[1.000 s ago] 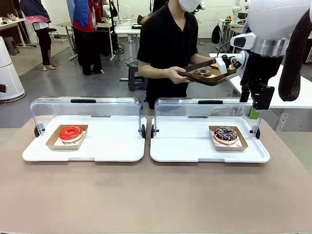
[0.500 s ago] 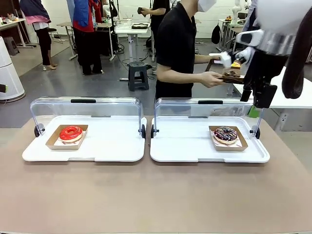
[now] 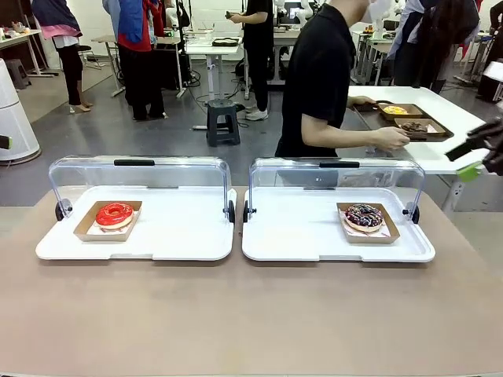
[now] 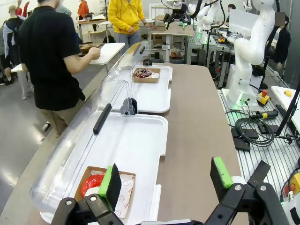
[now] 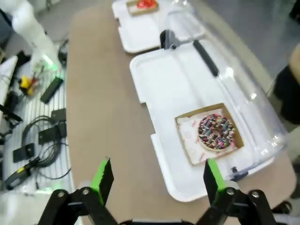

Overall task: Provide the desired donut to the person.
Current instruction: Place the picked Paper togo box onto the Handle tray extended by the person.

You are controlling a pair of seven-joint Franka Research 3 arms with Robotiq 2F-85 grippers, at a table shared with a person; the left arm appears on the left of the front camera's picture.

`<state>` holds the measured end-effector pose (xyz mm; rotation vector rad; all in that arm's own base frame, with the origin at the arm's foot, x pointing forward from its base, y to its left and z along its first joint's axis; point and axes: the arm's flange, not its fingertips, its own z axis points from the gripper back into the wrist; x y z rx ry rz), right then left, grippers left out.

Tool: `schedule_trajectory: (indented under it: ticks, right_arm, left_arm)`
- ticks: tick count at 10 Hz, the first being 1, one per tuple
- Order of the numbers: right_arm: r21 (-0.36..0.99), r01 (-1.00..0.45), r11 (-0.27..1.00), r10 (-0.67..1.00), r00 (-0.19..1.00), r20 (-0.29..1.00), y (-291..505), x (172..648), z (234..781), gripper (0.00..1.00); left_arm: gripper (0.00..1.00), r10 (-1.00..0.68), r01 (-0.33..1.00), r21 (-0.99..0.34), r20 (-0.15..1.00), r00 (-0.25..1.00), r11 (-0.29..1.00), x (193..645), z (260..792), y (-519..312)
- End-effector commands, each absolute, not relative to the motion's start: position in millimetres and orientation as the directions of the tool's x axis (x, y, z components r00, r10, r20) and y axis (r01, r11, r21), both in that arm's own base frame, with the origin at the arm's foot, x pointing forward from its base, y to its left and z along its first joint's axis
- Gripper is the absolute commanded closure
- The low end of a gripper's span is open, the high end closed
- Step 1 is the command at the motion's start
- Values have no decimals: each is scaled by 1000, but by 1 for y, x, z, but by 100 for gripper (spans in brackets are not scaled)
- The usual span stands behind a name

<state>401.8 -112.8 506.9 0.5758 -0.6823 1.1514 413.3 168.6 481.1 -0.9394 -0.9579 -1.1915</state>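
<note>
Two donuts sit on the tabletop (image 3: 251, 322), but the desired one is already away with the person (image 3: 322, 78). A second ago the right arm filled the upper right, its gripper at the person's brown tray; now that arm has swung off to the edge, with the right gripper (image 3: 479, 161) just peeking in, and the person has turned side-on to set the brown tray (image 3: 424, 128), chocolate donut (image 3: 414, 126) aboard, down on a white side table (image 3: 440, 149). My read: the handover is done and the arm is clearing out.

From its own wrist view the right gripper (image 5: 157, 180) hangs high over the table, green pads spread wide, nothing between them. The left gripper (image 4: 166, 180) is likewise wide and empty, hovering off to the left of the left tray.

What's left looks glossy: a red-glazed donut (image 3: 115, 214) on a brown card tray, and a dark sprinkled donut (image 3: 363, 216) on another, each in a smooth white plastic serving tray (image 3: 338, 251) with rounded corners. Both clear domed lids (image 3: 137, 177) stand tipped open, black handles on top.
</note>
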Motion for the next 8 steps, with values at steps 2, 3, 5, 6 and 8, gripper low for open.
schedule_trajectory:
  ticks: [2,3,5,6,8]
  right_arm:
    - [84,-963,256,452,196,870,-148,399,472,0]
    - [91,-967,239,374,178,910,-162,395,472,0]
    - [81,-973,218,329,151,932,-184,388,480,0]
    - [80,-972,221,325,151,934,-189,387,483,0]
    - [45,-978,204,305,108,946,-188,391,494,0]
  left_arm:
    - [0,-309,990,-73,945,108,122,411,482,169]
    - [0,-309,990,-73,945,108,122,411,482,169]
    - [0,-309,990,-73,945,108,122,411,482,169]
    - [0,-309,990,-73,945,108,122,411,482,169]
    - [0,-309,990,-73,945,108,122,411,482,169]
